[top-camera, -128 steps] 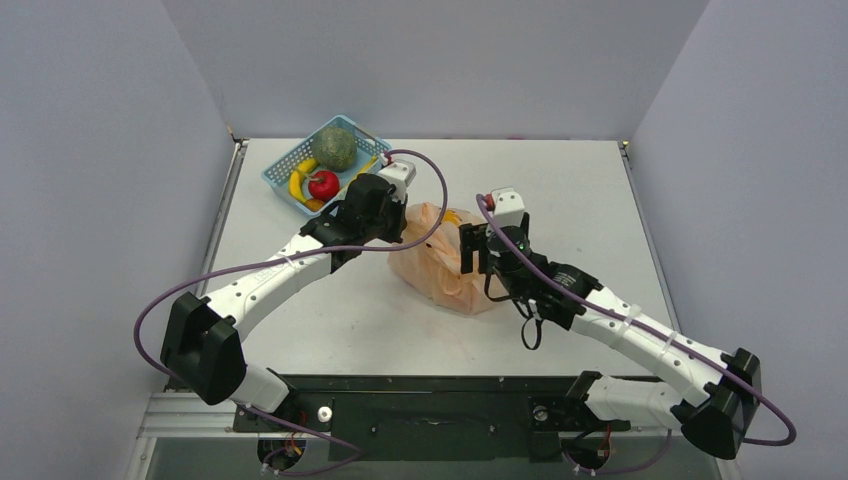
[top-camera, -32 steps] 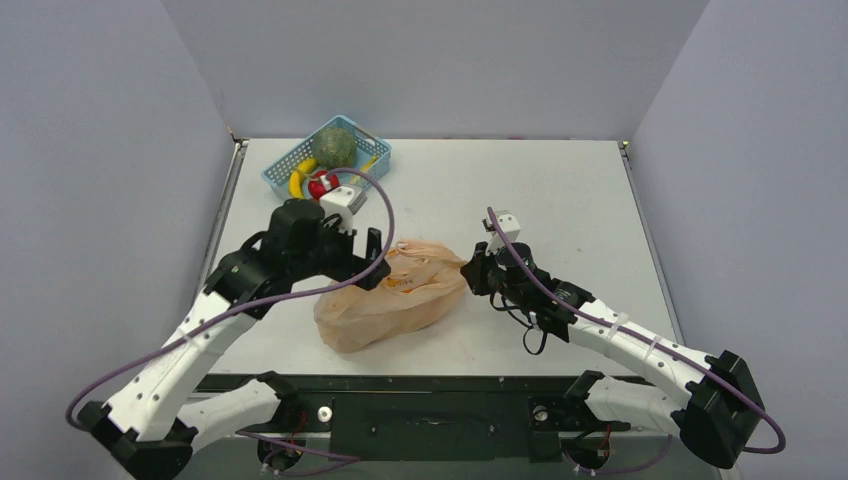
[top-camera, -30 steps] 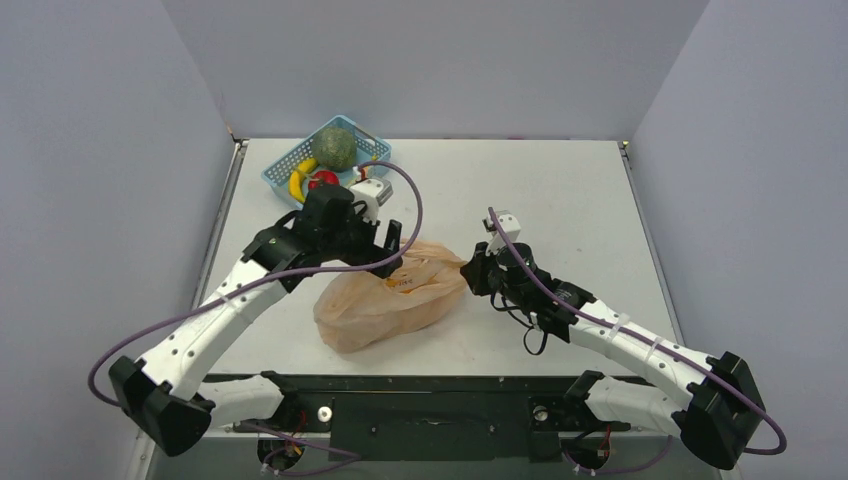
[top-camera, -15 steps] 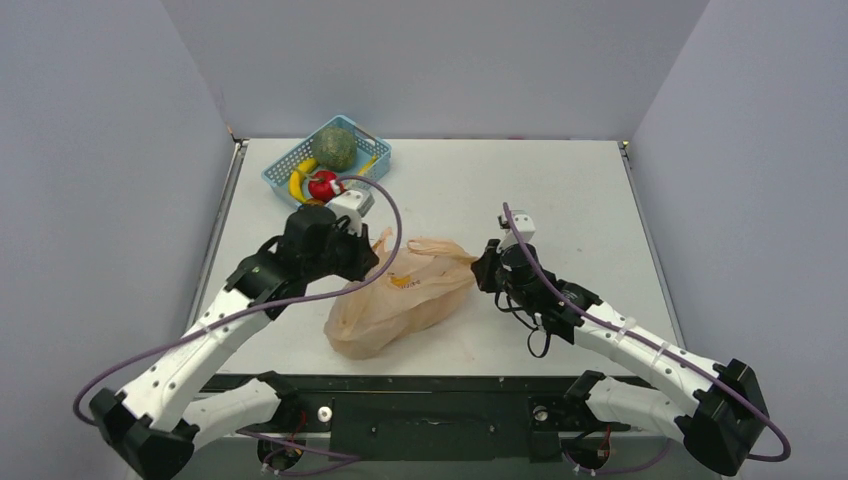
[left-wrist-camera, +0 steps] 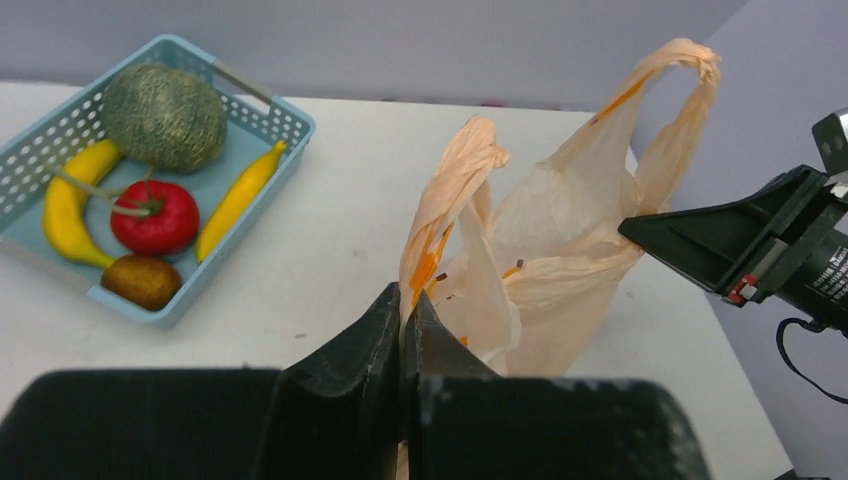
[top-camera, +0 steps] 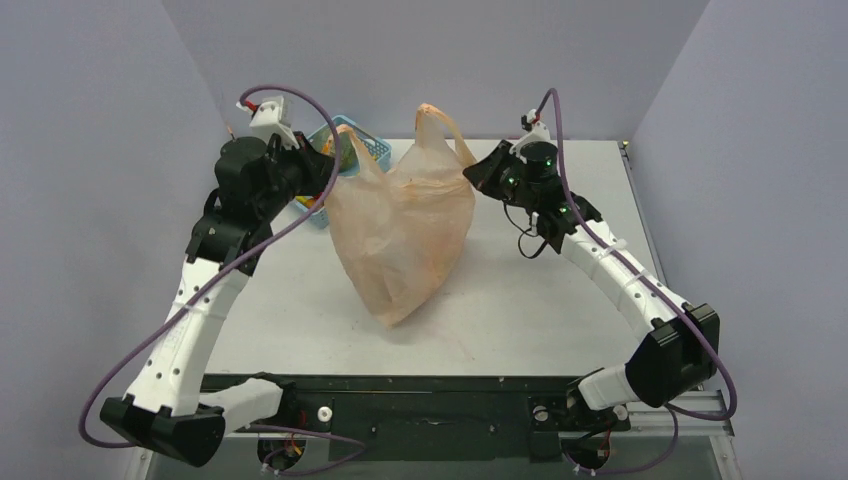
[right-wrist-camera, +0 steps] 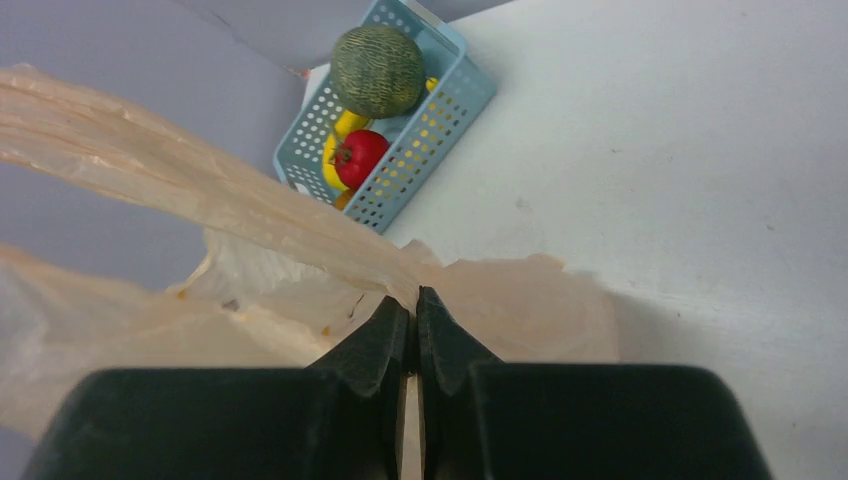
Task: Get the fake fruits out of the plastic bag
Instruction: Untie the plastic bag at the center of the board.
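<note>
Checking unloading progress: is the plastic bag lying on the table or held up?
Held up: the plastic bag hangs upright between left gripper and right gripper, each shut on its top.

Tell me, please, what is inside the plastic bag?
Only the crumpled pale-orange film of the plastic bag shows, with a few small orange print marks. No contents can be made out: the film and the folded mouth cover whatever lies inside.
</note>
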### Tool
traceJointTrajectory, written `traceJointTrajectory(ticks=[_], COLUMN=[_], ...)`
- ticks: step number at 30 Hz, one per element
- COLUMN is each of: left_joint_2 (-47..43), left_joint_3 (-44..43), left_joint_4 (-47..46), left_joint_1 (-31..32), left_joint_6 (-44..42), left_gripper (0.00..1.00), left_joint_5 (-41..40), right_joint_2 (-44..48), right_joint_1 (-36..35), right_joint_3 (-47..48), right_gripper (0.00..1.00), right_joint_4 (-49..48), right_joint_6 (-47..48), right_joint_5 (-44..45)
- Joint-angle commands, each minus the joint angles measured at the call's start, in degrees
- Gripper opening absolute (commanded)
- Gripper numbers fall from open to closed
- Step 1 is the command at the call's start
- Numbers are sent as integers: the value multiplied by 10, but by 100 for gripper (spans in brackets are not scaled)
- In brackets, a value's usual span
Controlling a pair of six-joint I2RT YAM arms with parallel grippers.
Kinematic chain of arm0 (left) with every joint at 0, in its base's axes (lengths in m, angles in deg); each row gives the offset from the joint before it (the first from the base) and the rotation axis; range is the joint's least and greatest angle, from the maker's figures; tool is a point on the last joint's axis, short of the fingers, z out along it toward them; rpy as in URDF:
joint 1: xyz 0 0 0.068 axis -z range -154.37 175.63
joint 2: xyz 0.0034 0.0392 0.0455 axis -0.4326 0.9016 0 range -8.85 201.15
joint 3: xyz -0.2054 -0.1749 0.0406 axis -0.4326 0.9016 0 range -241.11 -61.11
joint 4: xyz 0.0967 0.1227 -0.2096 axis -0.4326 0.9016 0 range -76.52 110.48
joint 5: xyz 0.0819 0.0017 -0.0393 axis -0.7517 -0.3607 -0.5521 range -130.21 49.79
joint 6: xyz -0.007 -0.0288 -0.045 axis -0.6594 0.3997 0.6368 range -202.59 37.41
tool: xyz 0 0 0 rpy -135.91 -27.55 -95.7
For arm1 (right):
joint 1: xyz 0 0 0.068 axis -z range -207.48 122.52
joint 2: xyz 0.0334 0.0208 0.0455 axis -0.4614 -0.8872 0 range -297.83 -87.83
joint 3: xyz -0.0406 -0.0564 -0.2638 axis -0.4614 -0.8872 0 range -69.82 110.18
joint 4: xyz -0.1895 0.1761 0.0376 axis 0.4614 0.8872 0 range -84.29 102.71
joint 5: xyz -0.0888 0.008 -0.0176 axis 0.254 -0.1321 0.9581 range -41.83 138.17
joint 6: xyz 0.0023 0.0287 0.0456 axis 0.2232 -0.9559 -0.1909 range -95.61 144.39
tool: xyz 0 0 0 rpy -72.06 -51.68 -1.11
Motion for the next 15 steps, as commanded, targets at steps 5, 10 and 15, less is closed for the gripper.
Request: traceJointTrajectory(ticks=[5, 10, 15], left_joint_2=[48, -32, -66], left_joint_3=[-23, 165, 245], left_joint_4=[-95, -177, -192], left_joint_1=[-86, -80, -56], left_joint_6=[32, 0, -40], left_gripper=[0, 0, 0], left_joint_5=[322, 392, 371], right_joint_2=[-2, 17, 34], right_joint_1=[1, -11, -30], right_joint_3=[55, -102, -174], right_gripper=[0, 0, 2], right_joint_4=[29, -7, -1], right_joint_6=[51, 58, 80], right_joint_5=[-63, -30, 10])
